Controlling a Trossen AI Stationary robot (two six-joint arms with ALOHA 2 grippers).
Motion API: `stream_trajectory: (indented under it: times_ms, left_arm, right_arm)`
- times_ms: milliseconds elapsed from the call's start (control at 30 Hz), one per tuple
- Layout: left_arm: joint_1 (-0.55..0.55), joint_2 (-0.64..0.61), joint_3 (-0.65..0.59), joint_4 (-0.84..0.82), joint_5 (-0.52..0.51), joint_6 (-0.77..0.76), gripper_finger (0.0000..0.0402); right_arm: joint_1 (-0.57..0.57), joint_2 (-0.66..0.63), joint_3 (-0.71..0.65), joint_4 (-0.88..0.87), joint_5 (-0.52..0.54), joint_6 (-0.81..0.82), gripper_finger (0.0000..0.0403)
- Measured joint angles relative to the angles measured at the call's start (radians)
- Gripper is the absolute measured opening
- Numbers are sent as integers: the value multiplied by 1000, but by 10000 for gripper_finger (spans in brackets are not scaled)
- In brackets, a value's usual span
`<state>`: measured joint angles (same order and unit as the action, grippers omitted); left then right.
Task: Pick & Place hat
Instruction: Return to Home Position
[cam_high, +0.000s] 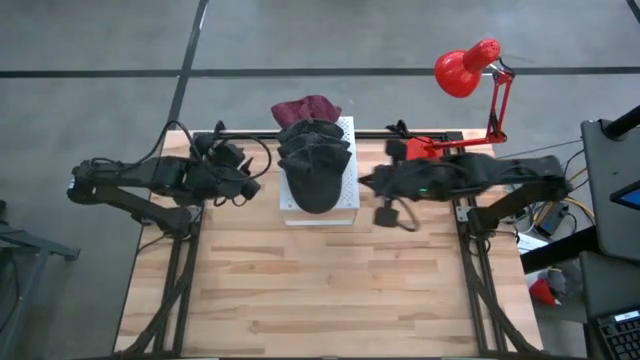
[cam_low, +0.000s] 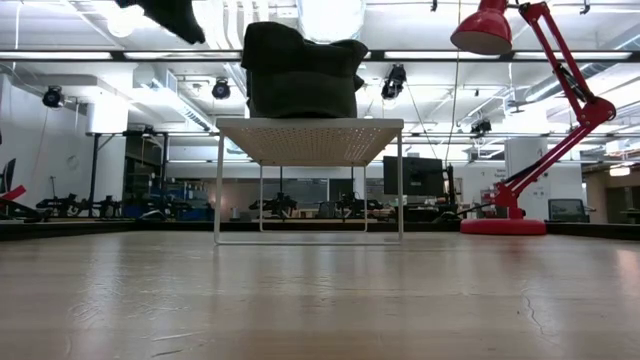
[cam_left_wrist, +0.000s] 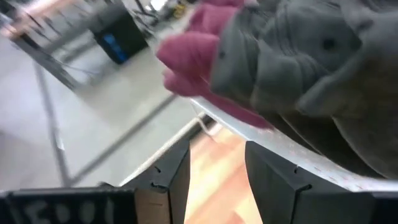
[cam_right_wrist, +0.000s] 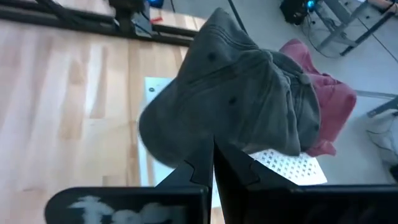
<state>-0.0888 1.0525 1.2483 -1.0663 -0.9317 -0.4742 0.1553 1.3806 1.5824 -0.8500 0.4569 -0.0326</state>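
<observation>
Left hand (cam_high: 250, 184) first: it hovers just off the left side of the white shelf (cam_high: 345, 206), fingers (cam_left_wrist: 166, 182) parted to a middling gap and nothing between them. Across the shelf, the right hand (cam_high: 368, 183) mirrors it, and the right wrist view shows its hand (cam_right_wrist: 214, 167) pressed closed on itself, carrying nothing either. Between the two sits the prize: the stack of black caps (cam_high: 317, 166), piled on top of the shelf at the back middle of the desk (cam_high: 330, 300). From the low view the stack (cam_low: 300, 70) stands tall and a little slumped on the perforated top. Its long axis runs back to front, brims toward the desk's front edge, so it lies crosswise to the line joining the hands. The stack is to the left hand's right and the right hand's left, and the right hand looks slightly nearer. A maroon cap (cam_high: 306, 107) peeks out behind the pile. By the look of it, the stacking is done and both arms only need to draw clear sideways without brushing the caps. No brand reads on any cap, and the pale marks on the wrists are illegible.
</observation>
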Motion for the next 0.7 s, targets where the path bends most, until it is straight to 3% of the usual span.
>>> stream_trajectory:
  times_ms: [133, 367, 567, 700]
  left_arm:
    - [-2, -42, -49, 1, 45, -69, 151]
    - [-7, -106, -213, 101, 60, -162, 151]
    - [-7, -121, -387, 289, 112, -190, 151]
    - [-7, -119, -469, 322, 120, -246, 151]
  right_arm:
    - [25, -134, -118, 46, 39, 51, 9]
    - [58, -340, -493, 308, 107, 188, 9]
    - [85, -376, -784, 615, 126, 260, 9]
    - [85, -363, -913, 759, 130, 332, 9]
